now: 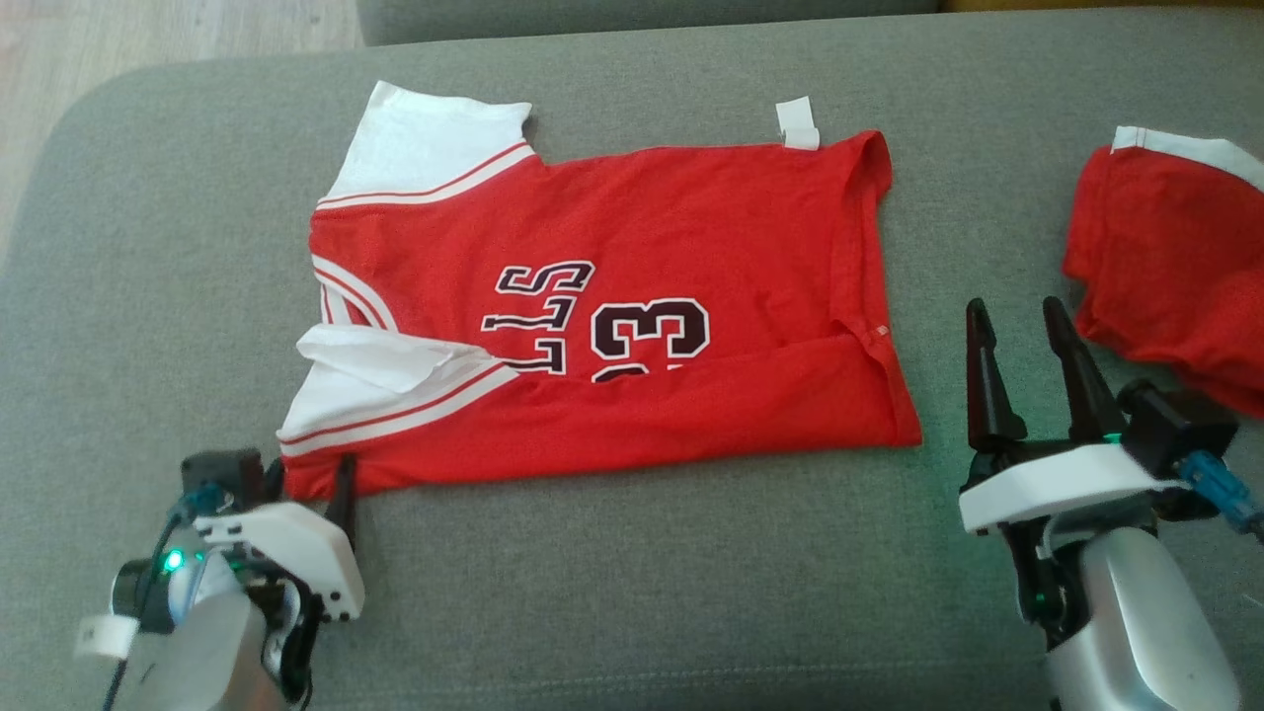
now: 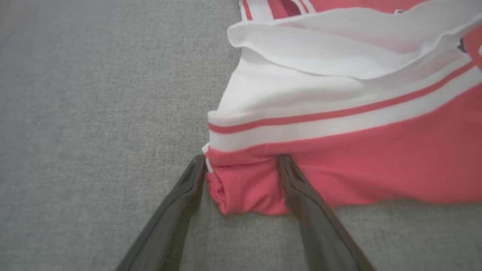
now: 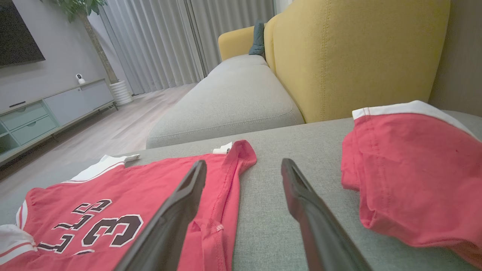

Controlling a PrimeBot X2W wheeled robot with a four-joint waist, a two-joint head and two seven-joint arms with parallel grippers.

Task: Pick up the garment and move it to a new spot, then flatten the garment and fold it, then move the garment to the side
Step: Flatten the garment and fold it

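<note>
A red jersey (image 1: pixel 632 286) with white sleeves and a dark "23" lies spread on the grey cushion (image 1: pixel 632 592), its near long edge folded over onto the front. My left gripper (image 1: pixel 308 476) sits at the jersey's near left corner. In the left wrist view this gripper (image 2: pixel 241 158) is open, and the bunched red corner (image 2: pixel 244 188) lies between its fingers. My right gripper (image 1: pixel 1015 308) stands open above the cushion just right of the jersey's hem, holding nothing. The right wrist view shows the same gripper (image 3: pixel 244 163) beside the jersey (image 3: pixel 113 210).
A second red garment with white trim (image 1: pixel 1175 257) lies crumpled at the cushion's right, close to my right gripper, also in the right wrist view (image 3: pixel 414 169). A yellow sofa back (image 3: pixel 357 56) rises behind. Wooden floor (image 1: pixel 148 49) lies beyond the cushion's rounded far left corner.
</note>
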